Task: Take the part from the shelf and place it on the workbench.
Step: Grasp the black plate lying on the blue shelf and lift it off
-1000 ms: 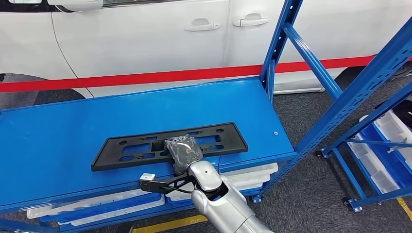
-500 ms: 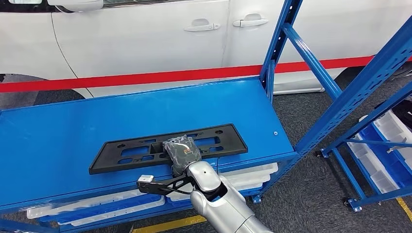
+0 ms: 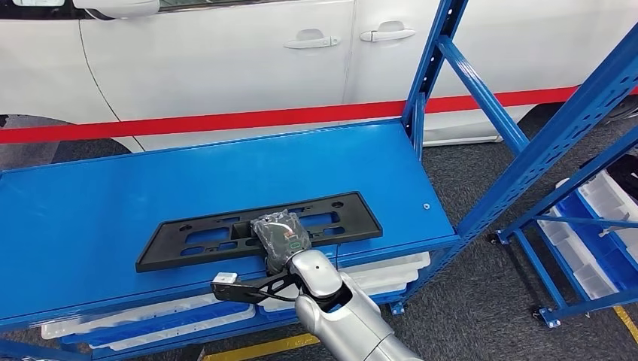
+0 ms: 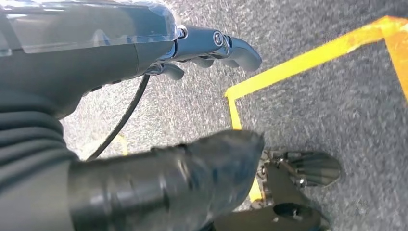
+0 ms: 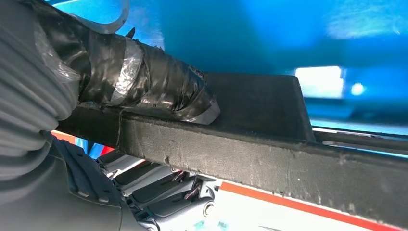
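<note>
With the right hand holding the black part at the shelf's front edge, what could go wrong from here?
1. The right hand grips the long black part near its middle only. Both ends hang free, so it may tilt or twist when lifted.
2. The part lies near the blue upright of the shelf. A swinging end might strike it.
3. In the right wrist view the thumb presses against the underside of a thin edge, so the part could slip.
</note>
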Robot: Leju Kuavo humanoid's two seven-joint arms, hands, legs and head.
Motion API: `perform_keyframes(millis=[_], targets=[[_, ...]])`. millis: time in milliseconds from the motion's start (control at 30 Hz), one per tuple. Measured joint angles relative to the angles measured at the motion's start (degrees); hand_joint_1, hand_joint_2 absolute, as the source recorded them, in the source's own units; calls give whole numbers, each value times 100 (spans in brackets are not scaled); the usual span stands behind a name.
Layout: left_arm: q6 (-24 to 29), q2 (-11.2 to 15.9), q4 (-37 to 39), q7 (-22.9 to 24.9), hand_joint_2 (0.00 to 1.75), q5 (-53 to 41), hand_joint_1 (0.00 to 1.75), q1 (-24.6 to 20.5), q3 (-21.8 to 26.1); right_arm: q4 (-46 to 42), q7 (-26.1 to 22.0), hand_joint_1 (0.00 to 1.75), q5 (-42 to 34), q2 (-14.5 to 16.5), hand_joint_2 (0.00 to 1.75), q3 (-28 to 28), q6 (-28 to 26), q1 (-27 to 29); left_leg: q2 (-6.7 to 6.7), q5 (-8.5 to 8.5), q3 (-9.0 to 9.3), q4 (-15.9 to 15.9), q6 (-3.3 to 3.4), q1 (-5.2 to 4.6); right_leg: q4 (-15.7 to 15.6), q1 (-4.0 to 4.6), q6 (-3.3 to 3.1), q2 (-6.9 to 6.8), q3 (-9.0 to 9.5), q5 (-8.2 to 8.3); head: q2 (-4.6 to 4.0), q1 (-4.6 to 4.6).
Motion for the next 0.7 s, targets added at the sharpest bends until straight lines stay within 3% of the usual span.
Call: perform_keyframes(millis=[100, 333, 567, 633, 700], targets=[[67, 0, -6, 66, 175, -124, 0, 1, 29, -403, -203, 175, -244, -55, 175, 0, 90, 100, 1, 0, -1, 0, 0, 0, 1, 0, 0, 0, -2, 0, 0, 0], [40, 0, -142, 302, 175, -564, 0, 25, 222, -3191, -541, 175, -2068, -335, 175, -60, 1564, 647, -2, -11, -13, 17, 10, -29, -11, -31, 15, -3, -5, -5, 0, -1], [-31, -3, -205, 326, 175, -893, 0, 20, 457, -5120, -742, 175, -2912, -667, 175, -146, 1997, 980, 11, -4, 1, -3, 104, -52, -10, -76, 114, 8, 9, -13, 0, -2], [-42, -10, -205, 311, 175, -983, 0, 13, 505, -5420, -825, 175, -3128, -763, 175, -146, 2053, 1031, 41, 46, 22, -76, 163, -23, 218, -66, 134, -17, -83, -199, 0, 4], [-51, -13, -205, 297, 175, -1060, 0, 7, 555, -5682, -894, 175, -3372, -880, 175, -146, 2134, 1074, 68, 70, 21, -104, 197, -17, 872, -59, 143, -49, -379, -584, 0, 10]])
